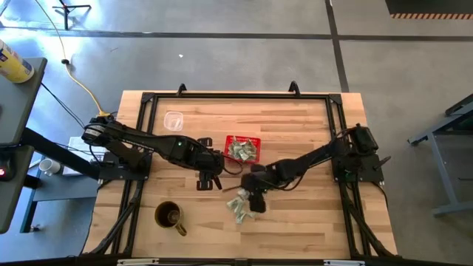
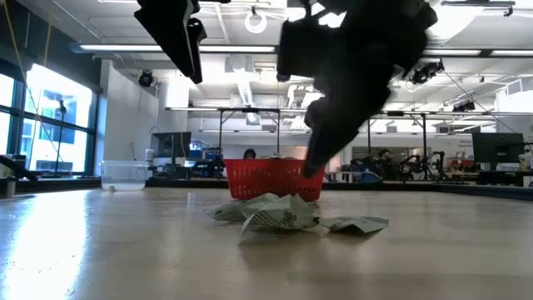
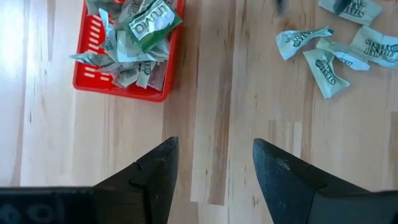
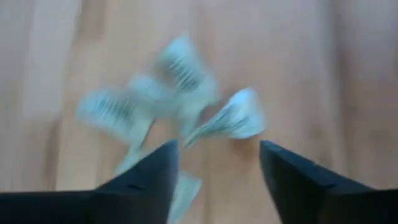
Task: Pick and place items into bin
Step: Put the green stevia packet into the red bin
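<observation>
A few packets [image 1: 240, 207] lie loose on the counter [image 1: 310, 229] just short of the bin [image 1: 242, 148], which already holds several. My right gripper [image 4: 214, 180] hovers over them, jaws apart and empty; I judge the next move is down and close. Left gripper [image 3: 211, 180] waits beside the bin, jaws open, empty. Bare counter all round but for a mug and a clear tub.

In the right wrist view the loose packets [image 4: 177, 102] on the wood smear into pale blurs — their print is unreadable. The left wrist view cuts off the red basket [image 3: 118, 87] and one packet [image 3: 351, 9] at the picture's edge. In the low view the dark arm hides part of the basket [image 2: 271, 179].
</observation>
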`<state>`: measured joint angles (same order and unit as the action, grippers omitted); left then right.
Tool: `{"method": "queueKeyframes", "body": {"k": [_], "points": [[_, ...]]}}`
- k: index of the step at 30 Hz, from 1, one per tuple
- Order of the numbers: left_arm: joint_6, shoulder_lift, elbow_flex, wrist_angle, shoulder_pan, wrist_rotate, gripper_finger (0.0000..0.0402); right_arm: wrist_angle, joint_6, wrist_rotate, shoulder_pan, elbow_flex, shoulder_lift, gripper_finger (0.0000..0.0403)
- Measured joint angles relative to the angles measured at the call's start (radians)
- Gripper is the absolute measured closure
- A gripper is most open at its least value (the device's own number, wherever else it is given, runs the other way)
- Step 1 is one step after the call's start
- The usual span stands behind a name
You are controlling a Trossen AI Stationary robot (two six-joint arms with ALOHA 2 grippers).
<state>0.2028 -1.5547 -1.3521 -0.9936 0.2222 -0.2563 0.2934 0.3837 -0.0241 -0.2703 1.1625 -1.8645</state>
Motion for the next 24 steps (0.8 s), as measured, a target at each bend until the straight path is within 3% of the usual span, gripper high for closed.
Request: {"method": "queueKeyframes", "body": {"k": [4,9,18,24], "points": [[0.012,0.000,0.000,-0.002,0.000,-0.001,0.0163,0.024,0.164,0.158,-0.019,0.000,0.000,0.0114],[0.010,0.000,0.000,-0.005,0.000,-0.001,0.0163,-0.014,0.320,0.197,-0.061,0.002,-0.021,0.0088],[-0.015,0.000,0.000,-0.004,0.000,-0.001,0.0163,-0.075,0.428,0.357,-0.144,0.001,-0.109,0.0108],[-0.015,0.000,0.000,-0.005,0.000,-0.001,0.0163,-0.068,0.421,0.403,-0.139,0.005,-0.159,0.0170]]}}
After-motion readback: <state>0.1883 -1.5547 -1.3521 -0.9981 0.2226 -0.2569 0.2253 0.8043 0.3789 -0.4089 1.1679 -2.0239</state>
